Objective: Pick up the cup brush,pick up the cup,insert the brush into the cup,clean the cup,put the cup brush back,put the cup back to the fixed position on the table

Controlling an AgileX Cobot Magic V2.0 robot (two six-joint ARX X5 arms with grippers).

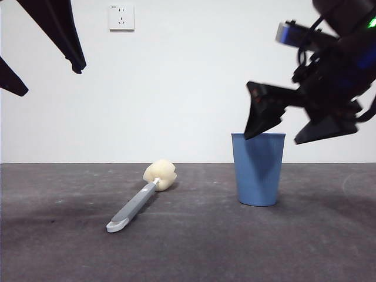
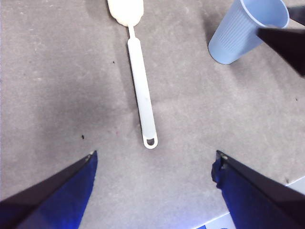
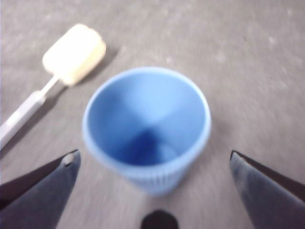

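Note:
The cup brush (image 1: pixel 134 206) lies flat on the table (image 1: pixel 53 252), its cream sponge head farther back and its white looped end nearer. The blue ribbed cup (image 1: pixel 258 169) stands upright to its right. My right gripper (image 1: pixel 294 126) hangs open just above the cup's rim, a jaw on either side; in the right wrist view (image 3: pixel 153 155) the cup (image 3: pixel 147 129) sits between the jaws, empty, with the brush (image 3: pixel 75 53) beside it. My left gripper (image 1: pixel 51 79) is open and high at the top left; in the left wrist view (image 2: pixel 155 157) it is above the brush handle (image 2: pixel 142 90).
A white wall with a socket (image 1: pixel 121 17) stands behind the table. In the left wrist view the cup (image 2: pixel 243 28) and a dark jaw of the right gripper (image 2: pixel 286 43) show to one side, and the table's edge (image 2: pixel 290 183) shows in a corner.

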